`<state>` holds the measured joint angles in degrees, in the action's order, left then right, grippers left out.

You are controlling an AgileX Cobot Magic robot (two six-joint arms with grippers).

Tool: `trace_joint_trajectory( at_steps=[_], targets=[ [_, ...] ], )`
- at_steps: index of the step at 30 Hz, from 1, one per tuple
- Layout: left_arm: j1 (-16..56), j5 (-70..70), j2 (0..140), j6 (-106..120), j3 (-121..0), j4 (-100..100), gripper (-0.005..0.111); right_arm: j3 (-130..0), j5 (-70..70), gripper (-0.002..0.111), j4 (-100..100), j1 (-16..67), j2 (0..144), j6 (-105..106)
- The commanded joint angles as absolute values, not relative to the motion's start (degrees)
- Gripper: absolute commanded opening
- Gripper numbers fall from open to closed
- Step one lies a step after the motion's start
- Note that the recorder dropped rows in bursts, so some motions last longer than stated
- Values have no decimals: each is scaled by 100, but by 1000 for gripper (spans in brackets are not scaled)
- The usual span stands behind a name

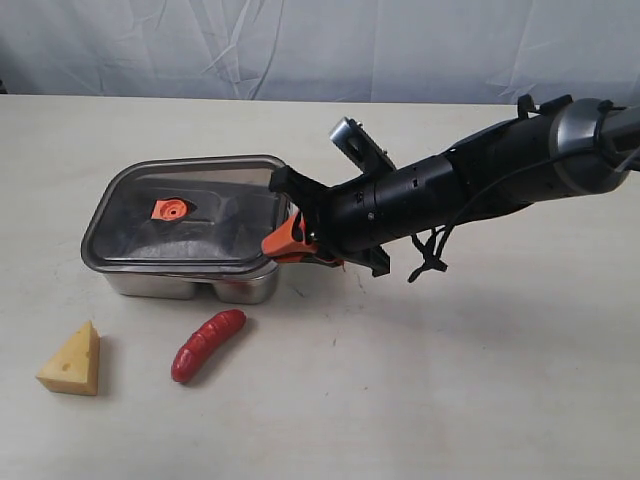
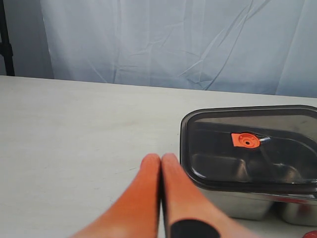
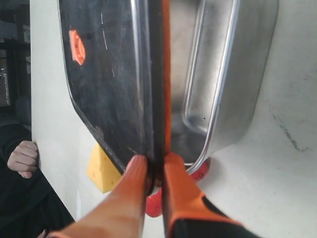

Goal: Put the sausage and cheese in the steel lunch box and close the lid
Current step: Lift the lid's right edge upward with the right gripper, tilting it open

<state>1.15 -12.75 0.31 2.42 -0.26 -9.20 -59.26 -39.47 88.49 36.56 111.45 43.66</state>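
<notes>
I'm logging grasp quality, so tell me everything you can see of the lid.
The lid is a dark, smoky, see-through plastic rounded rectangle with a small orange valve tab near its middle. It lies over the steel lunch box and covers most of it, but is not seated: the right wrist view shows its gripped edge lifted clear of the box rim. The right gripper is shut on that edge, one finger on each face. Whether the far edge rests on the box cannot be told.

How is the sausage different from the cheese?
The sausage is red; the cheese is pale yellow. The sausage is long, curved and ridged; the cheese is a triangular wedge. The sausage lies nearer the steel lunch box than the cheese. Both sit on the table, outside the box.
</notes>
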Motion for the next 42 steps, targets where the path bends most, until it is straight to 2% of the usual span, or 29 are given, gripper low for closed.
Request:
trace_joint_trajectory(
  at_steps=[1, 28, 42],
  targets=[
    [149, -1197, 0, 235, 0, -981, 0, -5915, -4043, -1, 8754, 3666, 11088, 4524],
    [149, -1197, 0, 235, 0, -981, 0, -5915, -3574, -1, 8269, 3666, 10403, 4634],
    [149, -1197, 0, 235, 0, -981, 0, -5915, -3829, -1, 9041, 3666, 10403, 4966]
  ],
)
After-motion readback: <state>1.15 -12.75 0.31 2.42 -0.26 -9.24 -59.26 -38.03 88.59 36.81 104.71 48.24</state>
